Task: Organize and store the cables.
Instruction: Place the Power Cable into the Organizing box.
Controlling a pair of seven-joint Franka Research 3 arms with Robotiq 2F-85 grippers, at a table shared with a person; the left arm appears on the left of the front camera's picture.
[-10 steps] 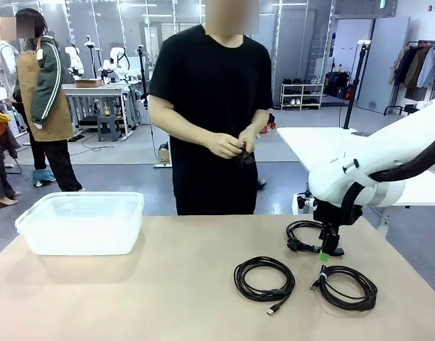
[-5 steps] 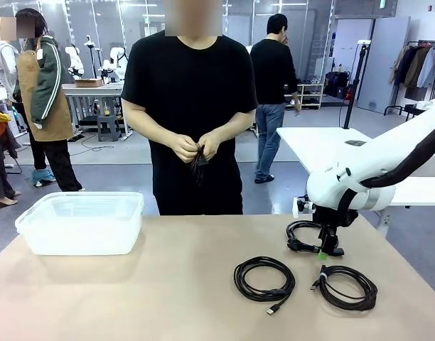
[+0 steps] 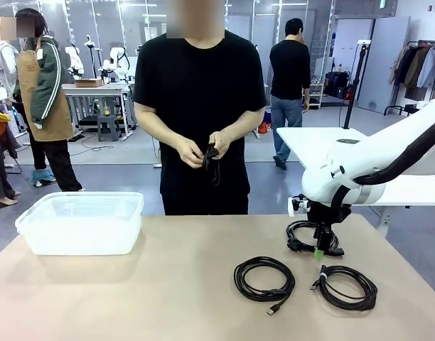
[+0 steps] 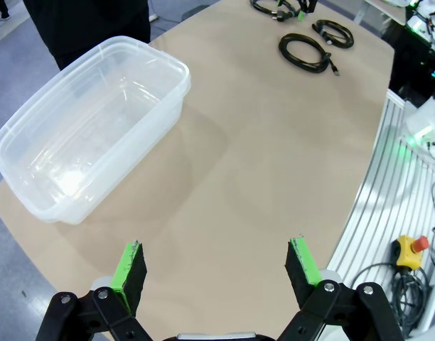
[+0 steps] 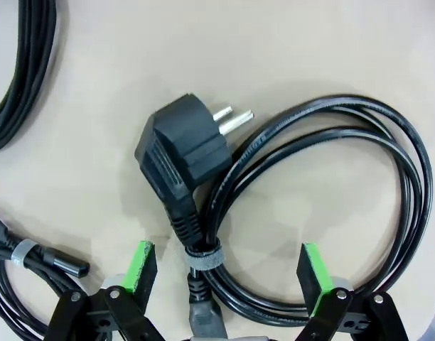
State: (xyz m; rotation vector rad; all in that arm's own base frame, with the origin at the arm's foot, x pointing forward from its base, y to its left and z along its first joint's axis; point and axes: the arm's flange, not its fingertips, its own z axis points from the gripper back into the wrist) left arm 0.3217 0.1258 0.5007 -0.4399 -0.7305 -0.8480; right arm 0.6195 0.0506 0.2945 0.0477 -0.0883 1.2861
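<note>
Three black coiled cables lie on the right of the tan table: one in the middle (image 3: 264,278), one nearer the right edge (image 3: 345,286), and a power cable (image 3: 301,234) behind them. My right gripper (image 3: 322,249) hangs open just over that power cable. In the right wrist view its green pads (image 5: 139,264) straddle the coil's strapped section (image 5: 203,257), and the plug (image 5: 185,153) lies just ahead. The left gripper (image 4: 217,273) is open and empty, high above the table's left part. The person across the table holds a thin black cord (image 3: 212,156) in both hands.
A clear, empty plastic bin (image 3: 82,222) stands at the far left of the table, also below my left gripper (image 4: 89,128). Two more coils (image 5: 22,64) lie to the left in the right wrist view. A yellow stop button (image 4: 409,249) sits beside the table's rail.
My right arm has shifted slightly left and settled over the power cable. The person has stepped sideways and keeps working the cord in both hands. A passer-by walked behind.
</note>
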